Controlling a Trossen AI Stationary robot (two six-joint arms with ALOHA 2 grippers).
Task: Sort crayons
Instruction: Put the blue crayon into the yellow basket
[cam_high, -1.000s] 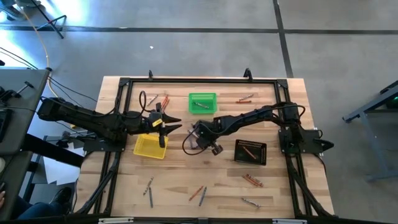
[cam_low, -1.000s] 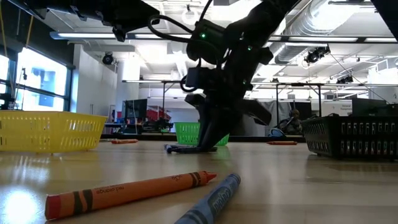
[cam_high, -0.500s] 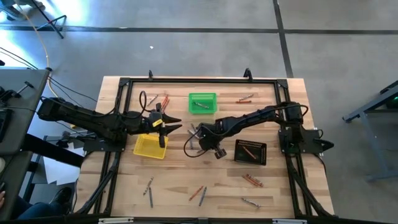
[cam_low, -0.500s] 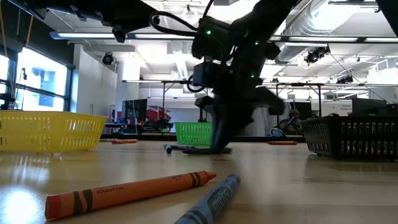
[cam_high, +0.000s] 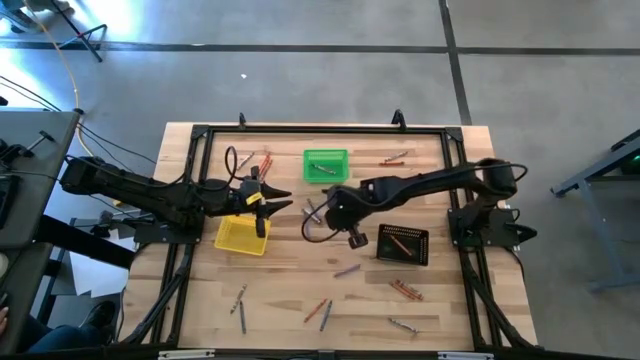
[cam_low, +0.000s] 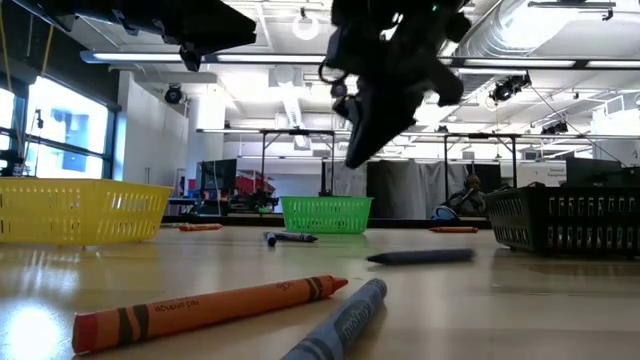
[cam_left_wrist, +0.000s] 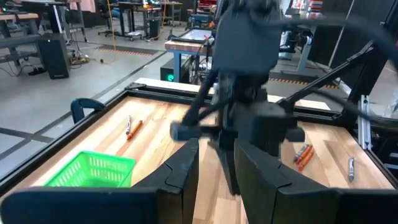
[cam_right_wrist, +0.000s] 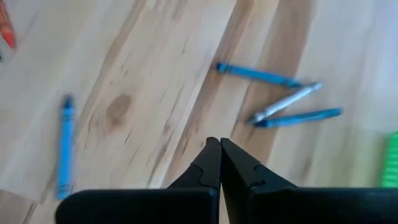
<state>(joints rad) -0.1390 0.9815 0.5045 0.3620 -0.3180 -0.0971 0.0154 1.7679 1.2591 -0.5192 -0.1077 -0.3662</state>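
Note:
Several crayons lie flat on the wooden table. Three blue-grey and grey ones (cam_high: 312, 210) lie in a cluster in the middle and show in the right wrist view (cam_right_wrist: 286, 102). One blue-grey crayon (cam_high: 347, 269) lies alone nearer the front (cam_low: 420, 257). My right gripper (cam_high: 325, 210) is shut and empty, raised above the table beside the cluster (cam_right_wrist: 219, 149). My left gripper (cam_high: 275, 200) is open and empty, above the far right corner of the yellow basket (cam_high: 241, 236).
A green basket (cam_high: 325, 165) stands at the back, a black basket (cam_high: 403, 244) right of centre. Orange and grey crayons lie scattered at the back right (cam_high: 395, 158), back left (cam_high: 260, 160), front right (cam_high: 405, 290) and front centre (cam_high: 318, 311). A black frame runs around the table.
My right gripper has risen from the table beside the crayon cluster and now hangs clear of it. One blue-grey crayon has moved away from the cluster toward the table's near edge and lies alone there.

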